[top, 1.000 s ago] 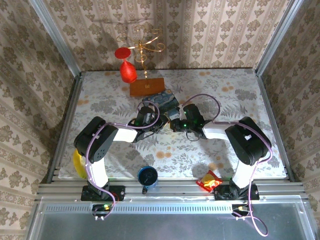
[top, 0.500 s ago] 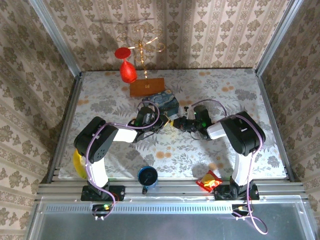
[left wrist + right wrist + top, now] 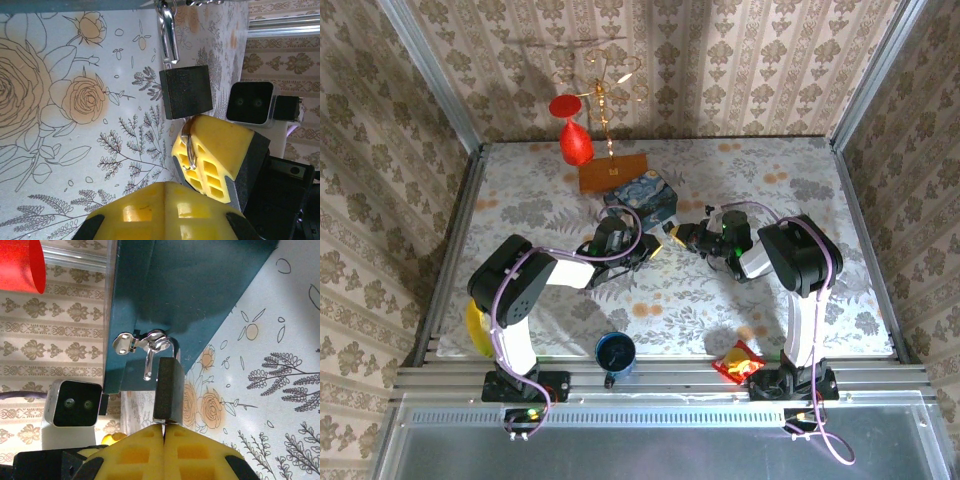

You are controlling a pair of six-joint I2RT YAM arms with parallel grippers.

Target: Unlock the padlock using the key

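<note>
The padlock (image 3: 166, 389) is a small black block hanging by its silvery shackle (image 3: 149, 356) from the hasp of the blue starry-night tin (image 3: 642, 200). One shackle leg ends free beside the body. My right gripper (image 3: 163, 439) is shut on the key (image 3: 163, 427), whose thin blade goes into the padlock's underside. In the left wrist view the padlock (image 3: 186, 91) hangs over the floral cloth, with the right gripper (image 3: 212, 156) and the key ring (image 3: 186, 146) behind it. My left gripper (image 3: 170, 200) is shut on nothing, just short of the padlock. From above, both grippers (image 3: 642, 247) (image 3: 682, 237) meet below the tin.
A wooden block (image 3: 613, 173) and a gold wire stand with a red goblet (image 3: 576, 143) sit behind the tin. A blue cup (image 3: 615, 352) and a red snack packet (image 3: 740, 362) lie at the near edge. A yellow object (image 3: 474, 325) is at the left rail.
The right arm has folded back and its gripper has shifted towards the back with the key. More of the blue tin shows, shifted a little towards the back. The left arm has barely moved.
</note>
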